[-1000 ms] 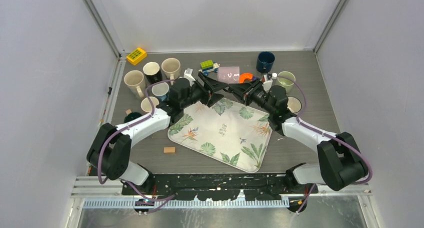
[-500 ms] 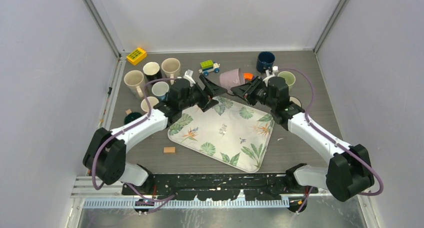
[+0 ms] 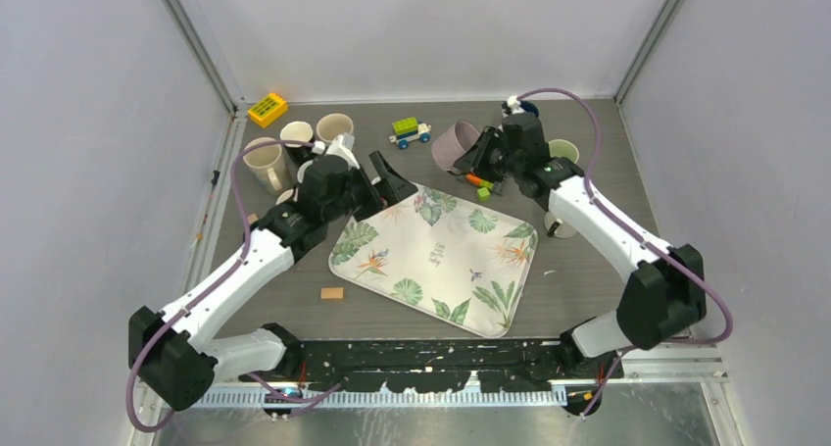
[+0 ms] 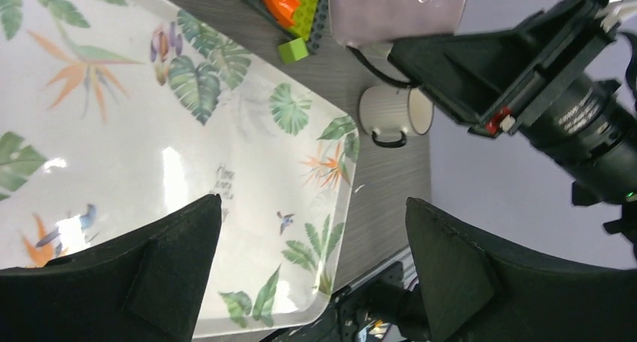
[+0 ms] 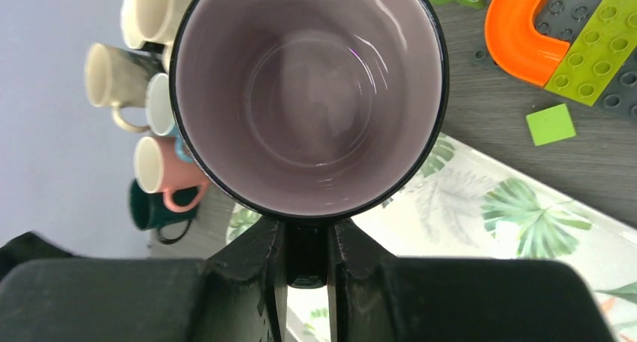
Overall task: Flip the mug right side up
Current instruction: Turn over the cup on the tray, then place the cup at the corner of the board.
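Since one second ago the left gripper (image 3: 386,175) is pulling away from the lilac mug (image 3: 452,144). It is now hanging over the far left edge of the tray (image 3: 431,232), with its two black wedge-shaped fingers (image 4: 154,282) spread wide and gripping nothing. The right arm has meanwhile swung its wrist toward the back of the table. The right gripper (image 5: 306,246) is clamping the mug alone, its matte black fingers (image 5: 264,270) pressing together on the dark handle just under the rim. The mug is staying beyond the far edge of the tray, near a small toy car (image 3: 412,129), and it is being held tilted on its side, not upright. It is not touching the table. In the right wrist view its round mouth is facing the camera, showing a thin black rim and a smooth, glossy lilac inside that is reflecting light. The tray is a flat rounded rectangle, shiny white, printed with green tropical leaves and orange flowers. Beside the mug on the grey wood-grain table (image 3: 588,270) are lying a curved orange plastic piece (image 5: 524,35), a studded lime green brick (image 5: 595,56) and a small green cube (image 5: 550,124). A white ceramic mug (image 4: 395,110) with a dark handle is lying near the right side of the tray, and a group of cream, pink and dark green mugs (image 5: 154,165) is standing at the left.
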{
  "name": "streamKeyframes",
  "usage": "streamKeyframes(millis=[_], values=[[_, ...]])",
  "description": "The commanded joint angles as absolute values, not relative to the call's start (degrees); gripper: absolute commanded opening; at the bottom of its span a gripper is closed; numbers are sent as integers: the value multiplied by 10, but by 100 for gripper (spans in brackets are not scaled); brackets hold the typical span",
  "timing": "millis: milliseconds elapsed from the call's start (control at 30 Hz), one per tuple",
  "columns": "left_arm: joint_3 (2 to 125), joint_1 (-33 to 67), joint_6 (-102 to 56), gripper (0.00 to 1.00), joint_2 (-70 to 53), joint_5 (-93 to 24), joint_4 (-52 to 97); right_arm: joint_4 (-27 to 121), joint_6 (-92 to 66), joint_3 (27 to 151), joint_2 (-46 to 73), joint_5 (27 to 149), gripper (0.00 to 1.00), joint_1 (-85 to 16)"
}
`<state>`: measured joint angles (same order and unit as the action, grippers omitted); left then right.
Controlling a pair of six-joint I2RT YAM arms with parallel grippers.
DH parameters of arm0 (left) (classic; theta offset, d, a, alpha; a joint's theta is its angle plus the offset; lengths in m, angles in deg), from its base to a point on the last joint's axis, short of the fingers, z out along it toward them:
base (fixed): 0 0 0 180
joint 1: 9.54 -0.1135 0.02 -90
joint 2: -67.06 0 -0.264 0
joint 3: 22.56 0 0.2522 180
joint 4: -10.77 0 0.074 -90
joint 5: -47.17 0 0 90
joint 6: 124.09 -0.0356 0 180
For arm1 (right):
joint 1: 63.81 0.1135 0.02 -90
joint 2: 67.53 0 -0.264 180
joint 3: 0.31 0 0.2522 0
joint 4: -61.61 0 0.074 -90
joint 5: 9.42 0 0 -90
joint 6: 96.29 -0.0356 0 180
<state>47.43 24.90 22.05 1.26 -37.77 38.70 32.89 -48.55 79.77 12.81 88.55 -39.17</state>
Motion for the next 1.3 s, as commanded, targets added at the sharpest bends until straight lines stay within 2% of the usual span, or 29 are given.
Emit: streamKeyframes(millis=[0, 600, 1267], values=[[492, 250, 158, 94, 34, -393, 466, 323, -391, 894, 178, 857, 1, -377], [479, 250, 121, 95, 149, -421, 576, 269, -267, 1104, 457, 778, 1, -338], [469, 250, 121, 95, 167, -424, 592, 165, -197, 1257, 593, 737, 1, -318]])
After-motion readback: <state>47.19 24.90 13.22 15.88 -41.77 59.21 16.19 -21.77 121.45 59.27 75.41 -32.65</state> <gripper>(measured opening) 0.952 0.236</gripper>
